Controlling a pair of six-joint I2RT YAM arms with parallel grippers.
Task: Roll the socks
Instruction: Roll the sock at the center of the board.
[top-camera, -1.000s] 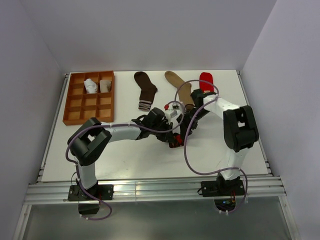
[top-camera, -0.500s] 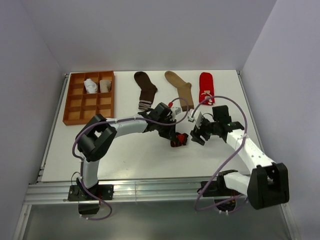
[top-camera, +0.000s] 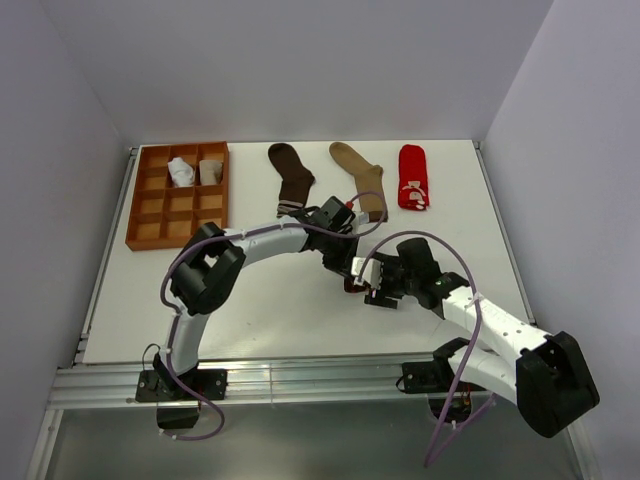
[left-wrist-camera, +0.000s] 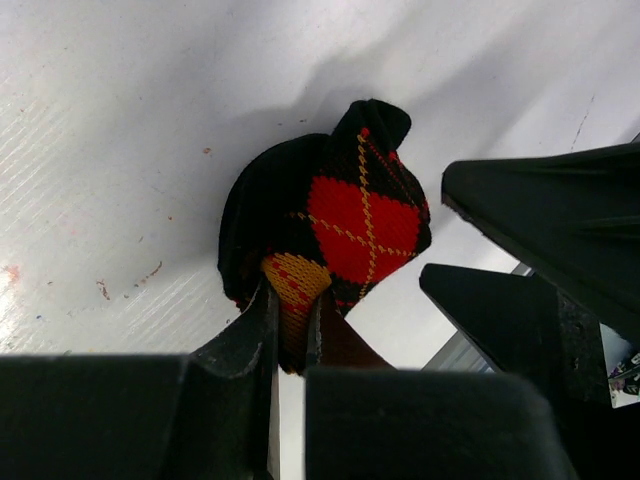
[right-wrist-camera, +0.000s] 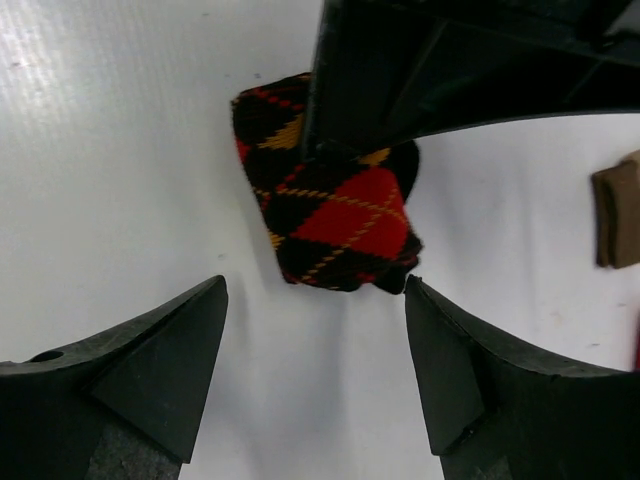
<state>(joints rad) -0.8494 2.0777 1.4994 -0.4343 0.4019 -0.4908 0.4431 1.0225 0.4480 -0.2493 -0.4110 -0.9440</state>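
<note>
soft, light, springy rolled black-and-red argyle fabric sock (right-wrist-camera: 340, 220), pinched in left gripper (left-wrist-camera: 295, 315); right gripper (right-wrist-camera: 312, 295) spread wide; best squeezed across its middle.

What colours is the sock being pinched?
The sock is black with red diamonds and orange lines. Best view: right wrist.

I am seeing the black-and-red argyle sock (left-wrist-camera: 335, 215) sitting bunched into a compact roll near the middle of the table (top-camera: 250, 310). The dark brown sock (top-camera: 295, 180), tan sock (top-camera: 358, 175) and red sock (top-camera: 413, 178) are lying flat, side by side, along the far edge. The white rolled sock (top-camera: 180, 171) and beige rolled sock (top-camera: 209, 171) are sitting in adjacent far cells of the tray (top-camera: 150, 215).
</note>
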